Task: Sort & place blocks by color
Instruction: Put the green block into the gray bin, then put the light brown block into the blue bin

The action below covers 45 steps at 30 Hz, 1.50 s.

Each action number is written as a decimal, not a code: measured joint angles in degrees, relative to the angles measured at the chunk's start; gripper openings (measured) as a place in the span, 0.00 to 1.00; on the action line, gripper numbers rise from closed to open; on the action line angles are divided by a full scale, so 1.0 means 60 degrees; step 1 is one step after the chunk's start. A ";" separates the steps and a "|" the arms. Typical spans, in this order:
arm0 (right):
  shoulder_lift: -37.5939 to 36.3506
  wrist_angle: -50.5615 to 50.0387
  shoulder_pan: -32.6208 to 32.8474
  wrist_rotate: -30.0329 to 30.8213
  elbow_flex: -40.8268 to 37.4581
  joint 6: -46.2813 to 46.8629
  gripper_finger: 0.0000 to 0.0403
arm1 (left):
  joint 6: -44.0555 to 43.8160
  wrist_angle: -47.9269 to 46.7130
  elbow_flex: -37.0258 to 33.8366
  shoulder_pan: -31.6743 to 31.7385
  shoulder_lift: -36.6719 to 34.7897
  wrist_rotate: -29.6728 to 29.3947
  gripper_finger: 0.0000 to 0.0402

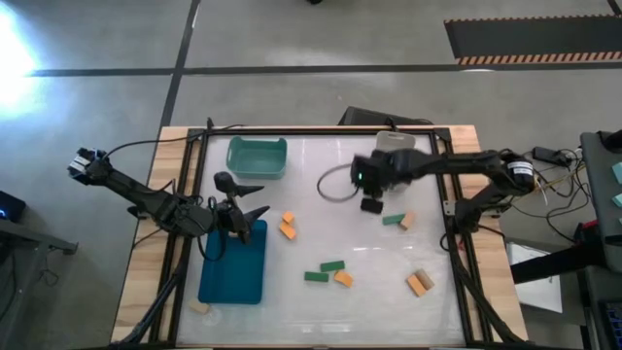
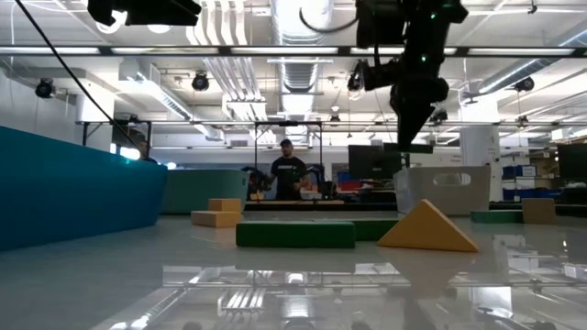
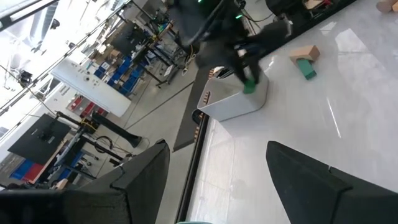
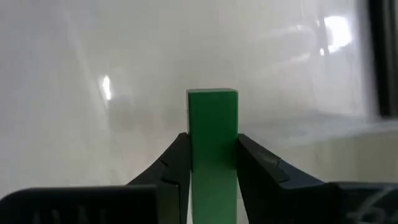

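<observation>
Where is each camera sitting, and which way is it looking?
High view: above the table, looking straight down; both arms, left gripper open over the blue tray.
Low view: at table height, looking across at blocks; one arm hangs above.
Left wrist view: on the left arm, past its open fingers, toward the clear bin.
Right wrist view: on the right arm; right gripper pinches a green block.
Shared: the left wrist view also shows that green block.
</observation>
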 joint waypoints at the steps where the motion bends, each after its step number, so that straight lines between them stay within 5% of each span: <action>1: 0.0006 -0.0193 -0.0349 -0.0002 0.0065 -0.0305 0.21 | 0.0000 0.0002 0.0000 -0.0001 0.0000 0.0000 0.63; 13: 0.0164 -0.0046 -0.4623 -0.0390 -0.0260 -0.2848 0.21 | 0.0000 0.0003 -0.0007 -0.0003 0.0000 0.0001 0.63; 19: 0.0767 0.1514 -0.5546 -0.0664 -0.0872 -0.3465 0.21 | -0.0004 0.0000 -0.0007 0.0000 0.0000 0.0003 0.63; 22: 0.0927 0.1716 -0.5710 -0.0633 -0.0902 -0.3324 0.29 | -0.0011 0.0000 -0.0007 0.0000 0.0000 0.0000 0.63; 26: 0.0972 0.1731 -0.5760 -0.0594 -0.0851 -0.3291 0.46 | -0.0067 0.0007 -0.0007 -0.0001 0.0000 0.0000 0.63; 30: 0.0629 0.1656 -0.5666 -0.0653 -0.0668 -0.2736 0.53 | -0.1096 0.0108 -0.0007 -0.0003 0.0000 0.0003 0.63; 37: -0.0527 0.1601 -0.4663 -0.1957 -0.0600 -0.0777 0.49 | -0.3883 -0.0144 0.0118 -0.0285 0.0006 0.0020 0.63; 45: -0.2194 0.2190 -0.2245 -0.1893 -0.0974 0.0479 0.41 | -0.6031 -0.2130 0.1802 -0.1229 0.0780 0.0212 0.63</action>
